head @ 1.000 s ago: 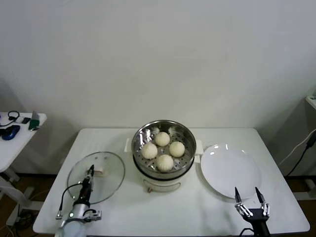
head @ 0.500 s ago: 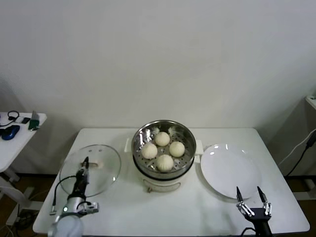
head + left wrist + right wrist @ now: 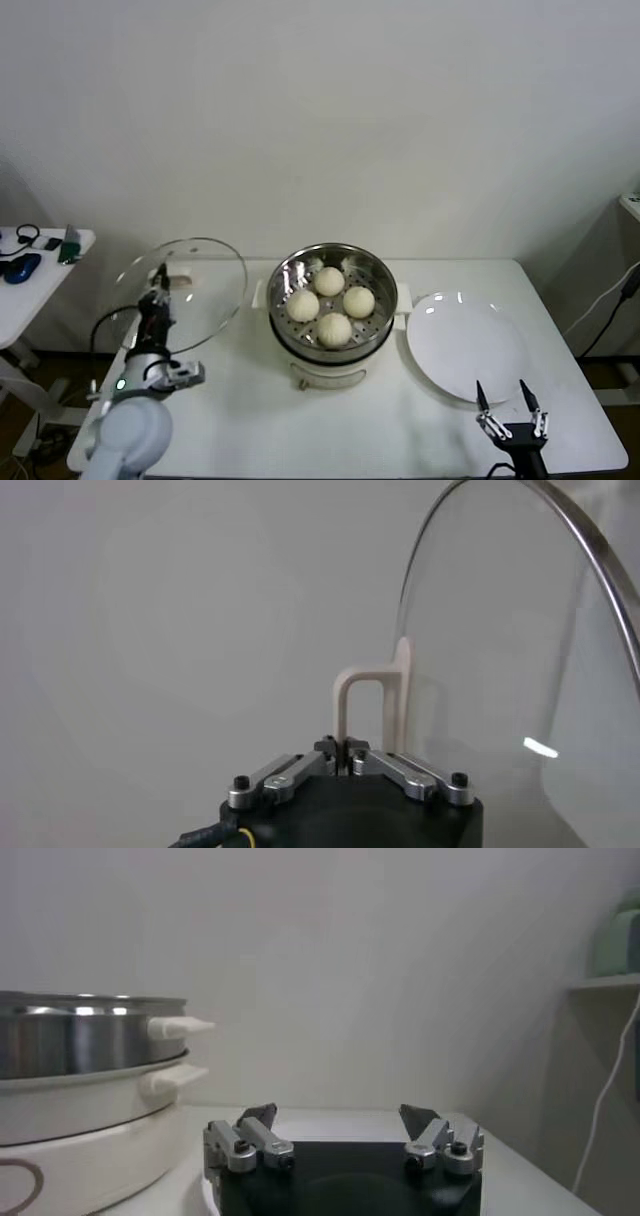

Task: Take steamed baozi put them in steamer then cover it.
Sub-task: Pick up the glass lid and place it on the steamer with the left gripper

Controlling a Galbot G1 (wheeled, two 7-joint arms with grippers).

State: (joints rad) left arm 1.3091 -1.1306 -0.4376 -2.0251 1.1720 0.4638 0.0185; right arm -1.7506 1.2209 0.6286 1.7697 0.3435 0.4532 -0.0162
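Several cream-white baozi (image 3: 329,303) lie in the shiny steel steamer (image 3: 375,273) on its white base at the table's middle. My left gripper (image 3: 160,283) is shut on the cream handle (image 3: 366,705) of the clear glass cover (image 3: 200,285) and holds it lifted and nearly level above the table's left side, left of the steamer. In the left wrist view the cover (image 3: 520,660) hangs by its handle from my gripper (image 3: 343,752). My right gripper (image 3: 507,403) is open and empty near the table's front right edge; it also shows in the right wrist view (image 3: 338,1118), with the steamer (image 3: 80,1038) farther off.
A flat white plate (image 3: 470,345) lies right of the steamer, just behind my right gripper. A small side table (image 3: 40,275) with dark items stands at the far left. The white table (image 3: 400,430) runs out to the front edge.
My left gripper has lifted the glass cover off the table's left side and raised it up and back, keeping it nearly level. The right gripper has stayed in place.
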